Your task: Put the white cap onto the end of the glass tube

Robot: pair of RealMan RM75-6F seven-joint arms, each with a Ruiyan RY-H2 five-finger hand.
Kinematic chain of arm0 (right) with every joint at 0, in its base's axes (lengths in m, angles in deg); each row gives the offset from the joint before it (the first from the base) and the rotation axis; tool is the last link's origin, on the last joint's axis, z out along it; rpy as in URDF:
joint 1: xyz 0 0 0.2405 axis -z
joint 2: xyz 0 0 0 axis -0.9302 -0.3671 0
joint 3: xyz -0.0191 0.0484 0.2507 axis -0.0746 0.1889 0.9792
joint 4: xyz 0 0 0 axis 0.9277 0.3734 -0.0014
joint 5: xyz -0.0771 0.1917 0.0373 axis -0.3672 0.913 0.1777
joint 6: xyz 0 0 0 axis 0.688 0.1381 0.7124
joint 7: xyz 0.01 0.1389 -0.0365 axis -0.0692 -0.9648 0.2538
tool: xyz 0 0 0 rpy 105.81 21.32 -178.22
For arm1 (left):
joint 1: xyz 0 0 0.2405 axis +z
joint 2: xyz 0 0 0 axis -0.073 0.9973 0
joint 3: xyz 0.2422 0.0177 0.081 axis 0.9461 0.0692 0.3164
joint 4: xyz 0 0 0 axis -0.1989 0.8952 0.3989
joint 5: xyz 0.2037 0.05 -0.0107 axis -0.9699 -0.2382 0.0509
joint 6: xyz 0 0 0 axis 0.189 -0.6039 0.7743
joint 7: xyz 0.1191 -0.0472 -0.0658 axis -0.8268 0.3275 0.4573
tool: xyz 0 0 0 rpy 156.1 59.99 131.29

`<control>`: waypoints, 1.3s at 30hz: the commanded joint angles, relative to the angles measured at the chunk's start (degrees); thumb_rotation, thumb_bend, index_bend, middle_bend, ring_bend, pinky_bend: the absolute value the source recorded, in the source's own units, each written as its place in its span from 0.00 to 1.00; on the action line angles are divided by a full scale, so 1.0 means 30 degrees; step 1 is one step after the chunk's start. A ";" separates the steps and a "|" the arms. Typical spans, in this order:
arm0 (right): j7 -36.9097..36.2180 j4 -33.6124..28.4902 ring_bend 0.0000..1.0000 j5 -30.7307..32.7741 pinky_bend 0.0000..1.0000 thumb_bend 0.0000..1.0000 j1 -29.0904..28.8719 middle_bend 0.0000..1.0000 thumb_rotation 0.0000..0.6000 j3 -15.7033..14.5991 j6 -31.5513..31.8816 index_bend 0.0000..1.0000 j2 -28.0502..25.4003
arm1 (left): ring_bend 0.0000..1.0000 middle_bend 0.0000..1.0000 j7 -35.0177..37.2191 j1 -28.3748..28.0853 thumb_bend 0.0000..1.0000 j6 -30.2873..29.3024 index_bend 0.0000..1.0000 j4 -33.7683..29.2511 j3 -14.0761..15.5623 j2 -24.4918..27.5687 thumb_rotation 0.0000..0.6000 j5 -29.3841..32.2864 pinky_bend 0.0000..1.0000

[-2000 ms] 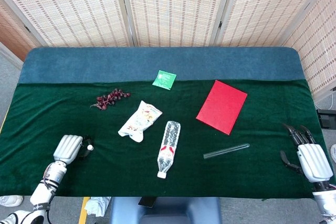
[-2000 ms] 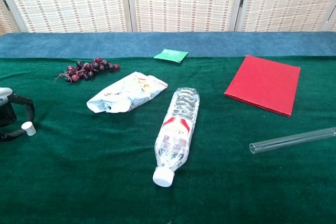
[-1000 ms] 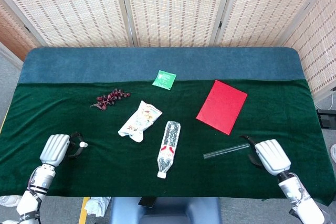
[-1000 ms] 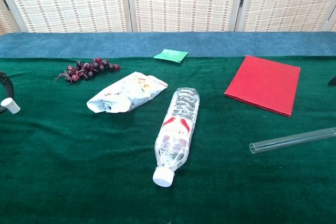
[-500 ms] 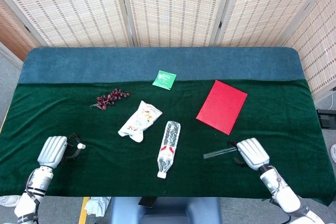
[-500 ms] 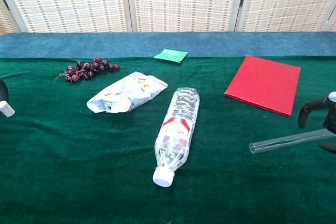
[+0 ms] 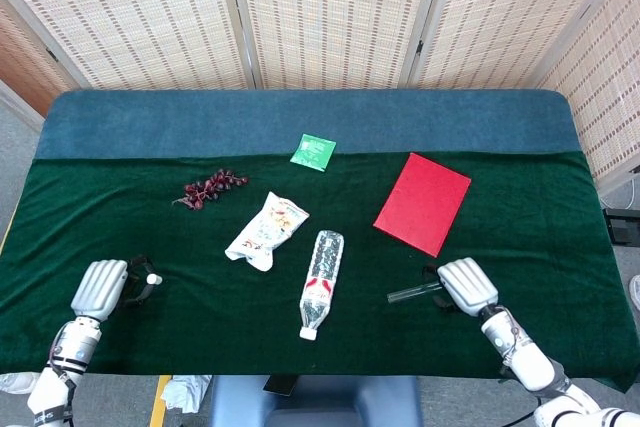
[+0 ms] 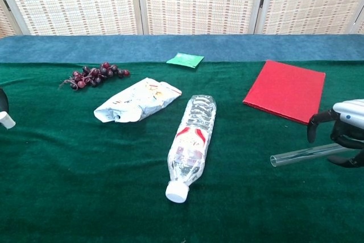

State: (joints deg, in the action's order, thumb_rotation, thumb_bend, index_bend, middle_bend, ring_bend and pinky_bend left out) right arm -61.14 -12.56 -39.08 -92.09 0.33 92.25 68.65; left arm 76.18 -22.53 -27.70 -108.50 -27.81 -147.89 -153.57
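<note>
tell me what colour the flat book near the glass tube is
Red; the book shows best in the chest view.

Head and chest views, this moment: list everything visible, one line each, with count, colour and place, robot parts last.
white cap: one, white, near left edge of the cloth, pinched by the left hand
glass tube: one, clear, lying front right, right hand over its far end
plastic bottle: one, clear with red label and white lid, lying front centre
snack bag: one, white, left of the bottle
grapes: one bunch, dark red, back left
red book: one, back right
green packet: one, back centre
table: green cloth, blue far edge
left hand: pale grey, front left
right hand: pale grey, dark fingers around the tube
</note>
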 commanded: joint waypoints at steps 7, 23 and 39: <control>0.0597 0.0043 1.00 0.0741 1.00 0.37 -0.0409 0.94 1.00 0.0066 -0.0615 0.42 0.0018 | 0.91 1.00 0.0141 0.0105 0.51 -0.0003 0.58 0.0157 0.0062 -0.0040 1.00 -0.0018 0.80; 0.1198 -0.0009 1.00 0.1839 1.00 0.38 -0.1061 0.95 1.00 0.0176 -0.1450 0.61 -0.0026 | 0.91 1.00 0.0417 0.0227 0.51 -0.0053 0.58 0.0364 -0.0006 0.0004 1.00 -0.0001 0.80; -0.3535 -0.2375 1.00 -0.0323 1.00 0.66 -0.0972 0.96 1.00 0.1021 0.1669 0.73 -0.1216 | 0.90 1.00 0.5462 -0.0299 0.51 -0.0163 0.58 -0.1921 -0.1261 0.1804 1.00 -0.0713 0.80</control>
State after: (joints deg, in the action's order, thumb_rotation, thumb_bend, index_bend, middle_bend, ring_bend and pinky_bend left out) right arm -68.28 -18.00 -38.12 -94.85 2.44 95.12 65.61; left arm 90.85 -22.86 -28.05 -112.82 -30.68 -143.56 -154.98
